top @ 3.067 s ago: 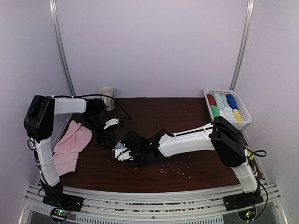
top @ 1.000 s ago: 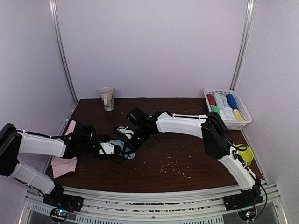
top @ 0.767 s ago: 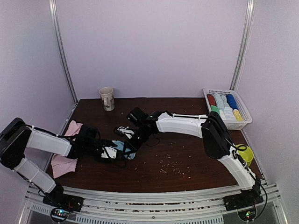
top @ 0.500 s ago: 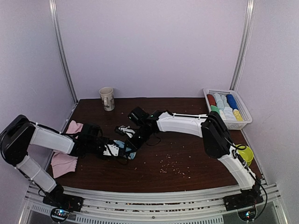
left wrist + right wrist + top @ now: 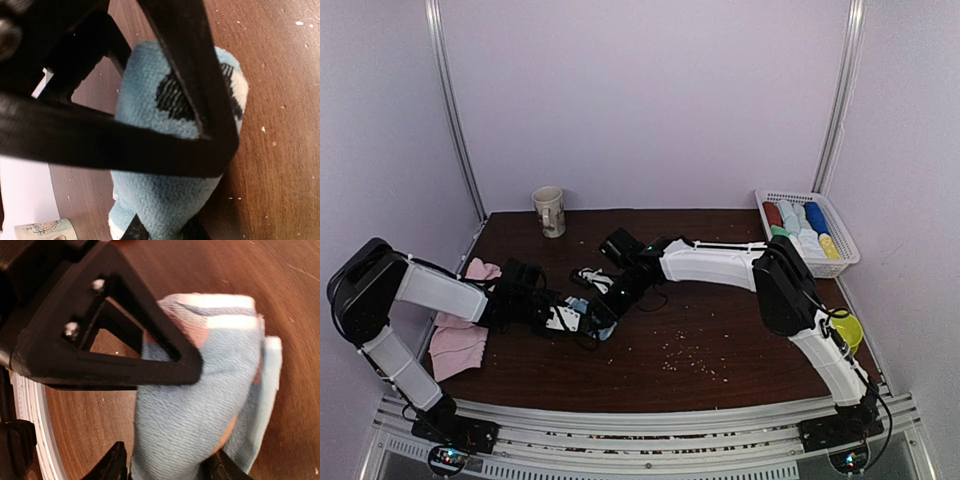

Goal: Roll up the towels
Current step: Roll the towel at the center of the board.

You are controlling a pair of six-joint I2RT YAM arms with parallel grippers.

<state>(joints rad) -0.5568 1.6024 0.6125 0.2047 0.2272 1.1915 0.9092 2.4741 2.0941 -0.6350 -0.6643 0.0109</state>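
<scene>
Light-blue terry, rolled into a short, fat cylinder: the blue towel (image 5: 155,200), with salmon-orange patches and a white edge at one end. Left of centre, low at the brown table (image 5: 740,330). Grippers on both sides, fingers of left gripper (image 5: 570,318) part-closed on it and right gripper (image 5: 607,305) opening. Pale pink towels (image 5: 460,345) crumpled near the left edge.

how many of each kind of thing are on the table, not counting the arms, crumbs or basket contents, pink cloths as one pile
mug: 1
white basket: 1
blue towel: 1
pink towel pile: 1
yellow object: 1
total: 5
</scene>
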